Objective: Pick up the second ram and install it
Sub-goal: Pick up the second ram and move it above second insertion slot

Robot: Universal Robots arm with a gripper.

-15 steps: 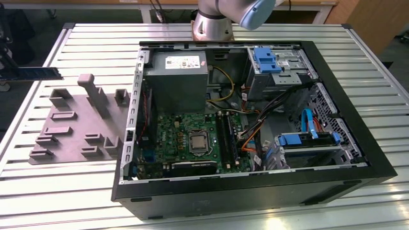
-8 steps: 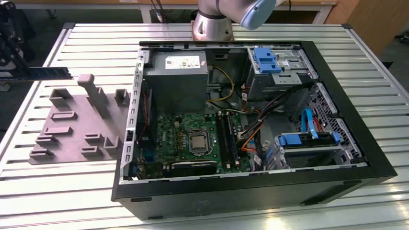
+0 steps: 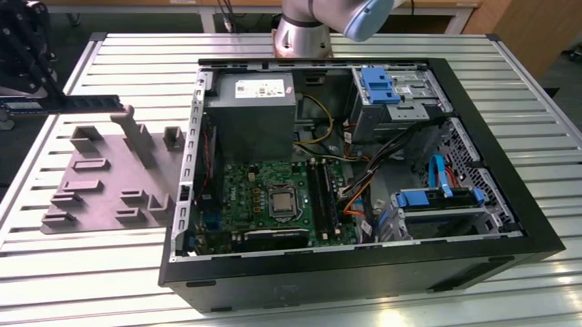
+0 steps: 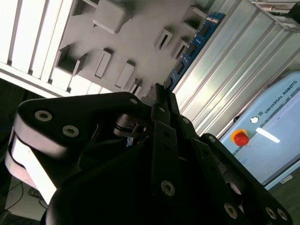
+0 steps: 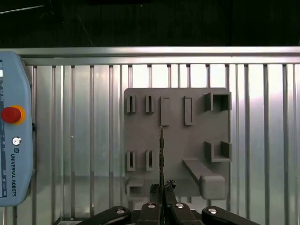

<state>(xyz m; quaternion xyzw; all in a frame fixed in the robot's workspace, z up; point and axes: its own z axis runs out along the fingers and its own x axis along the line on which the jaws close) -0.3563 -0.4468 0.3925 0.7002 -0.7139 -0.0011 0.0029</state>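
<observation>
Gripper (image 5: 162, 183): black fingers clamped shut on the middle of the second ram (image 3: 86, 103).
Second ram: dark blue-green stick held in the air above the grey fixture plate (image 3: 105, 180), at the exterior view's left, well apart from the case.
Surface: slatted silver metal table (image 3: 109, 272) carrying the fixture plate.
Computer case (image 3: 364, 272): black, open, beside the plate; green motherboard (image 3: 245, 187) inside.
Room: teach pendant (image 5: 14, 154) at the table edge; wood-coloured furniture (image 3: 532, 27) behind.
</observation>
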